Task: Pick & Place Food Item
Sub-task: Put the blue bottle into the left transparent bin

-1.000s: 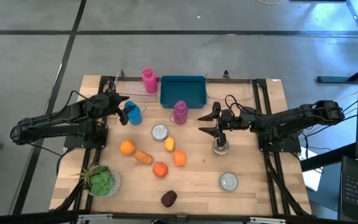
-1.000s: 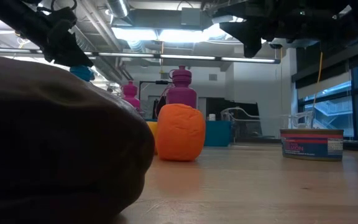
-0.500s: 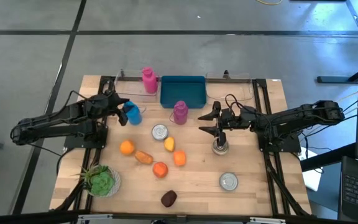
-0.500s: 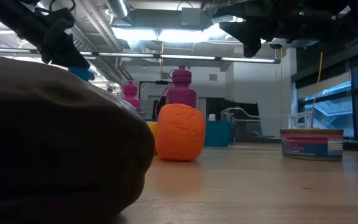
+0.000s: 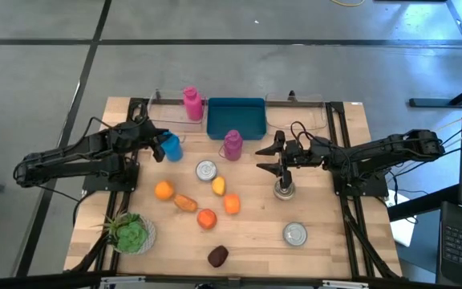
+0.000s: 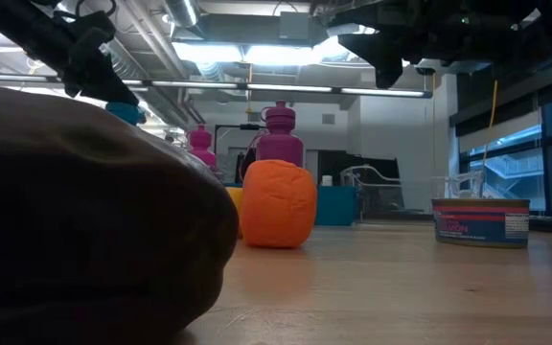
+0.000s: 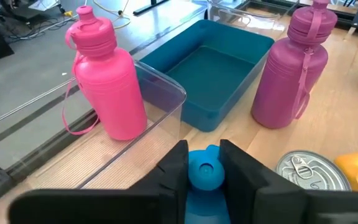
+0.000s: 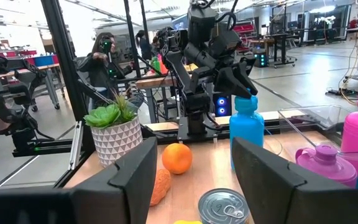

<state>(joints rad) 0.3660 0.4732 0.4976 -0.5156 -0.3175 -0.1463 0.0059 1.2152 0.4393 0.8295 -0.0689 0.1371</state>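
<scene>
A blue bottle (image 5: 172, 147) stands upright on its base at the table's left; my left gripper (image 5: 160, 144) is shut on its top, with the cap (image 7: 204, 173) between the fingers. My right gripper (image 5: 274, 157) hangs open at centre right, above a small silver jar (image 5: 284, 189), touching nothing. Food pieces lie on the middle of the table: an orange (image 5: 164, 190), a carrot-like piece (image 5: 185, 203), two orange pieces (image 5: 207, 218) (image 5: 231, 204), a yellow piece (image 5: 219, 186) and a dark purple piece (image 5: 218, 255). My left gripper pinches the blue bottle's cap (image 7: 205, 163) between its two fingers (image 7: 175, 167), one on each side. The fingers come from the table's left, slanting down. The bottle (image 8: 246, 127) stays upright with its base on the table.
A teal bin (image 5: 236, 117) sits at the far edge, a pink bottle (image 5: 192, 104) to its left and a magenta bottle (image 5: 232, 145) in front of it. Two cans (image 5: 206, 170) (image 5: 295, 234) and a potted plant (image 5: 131, 233) also stand on the table.
My left gripper's fingers have closed in on the blue bottle's cap and taken hold of it. The bottle has not moved.
</scene>
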